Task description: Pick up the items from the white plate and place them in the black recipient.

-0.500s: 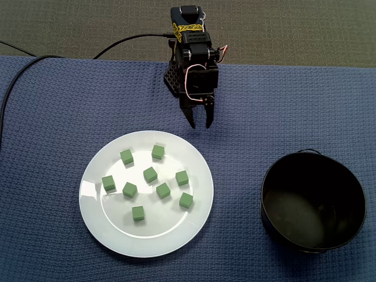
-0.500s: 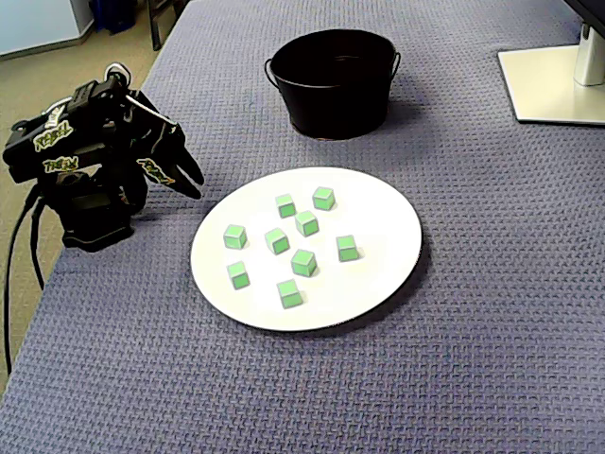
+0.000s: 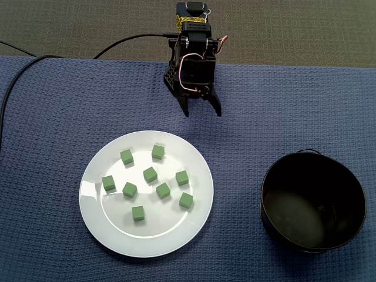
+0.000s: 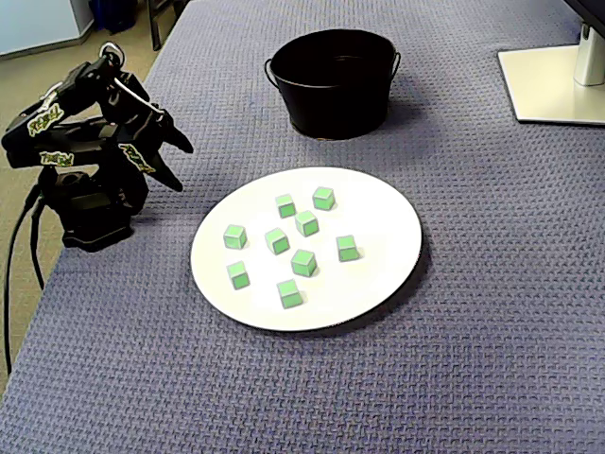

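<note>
Several small green cubes [image 3: 151,174] [image 4: 304,224] lie scattered on a round white plate [image 3: 111,235] [image 4: 378,274] on a blue cloth. A black bucket [image 3: 352,205] [image 4: 333,104] stands apart from the plate, at the lower right in one fixed view and at the top in the other; it looks empty. My gripper [image 3: 202,111] [image 4: 177,165] hangs beyond the plate's rim, near the arm's base, open with nothing between its fingers. It touches neither plate nor cubes.
The arm's black base [image 4: 90,213] sits at the cloth's edge, with a black cable [image 3: 35,61] trailing over the cloth. A white monitor stand [image 4: 553,80] occupies one corner near the bucket.
The gripper has opened wider and lifted slightly back toward the arm's base. Cubes, plate and bucket have not moved.
</note>
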You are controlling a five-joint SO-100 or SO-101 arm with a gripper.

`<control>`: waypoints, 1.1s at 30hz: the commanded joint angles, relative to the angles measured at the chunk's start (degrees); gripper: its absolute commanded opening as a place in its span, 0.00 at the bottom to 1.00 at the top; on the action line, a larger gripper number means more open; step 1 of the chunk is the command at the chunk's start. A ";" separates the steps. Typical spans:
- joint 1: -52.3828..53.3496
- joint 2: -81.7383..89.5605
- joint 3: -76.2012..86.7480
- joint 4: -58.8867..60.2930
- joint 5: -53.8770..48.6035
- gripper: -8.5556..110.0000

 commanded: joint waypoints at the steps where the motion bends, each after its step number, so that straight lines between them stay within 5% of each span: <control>1: 4.66 -5.01 -7.65 1.23 -1.23 0.37; 19: 28.74 -39.99 -23.82 -22.15 -9.58 0.39; 33: 31.38 -59.24 -24.96 -35.68 -26.81 0.40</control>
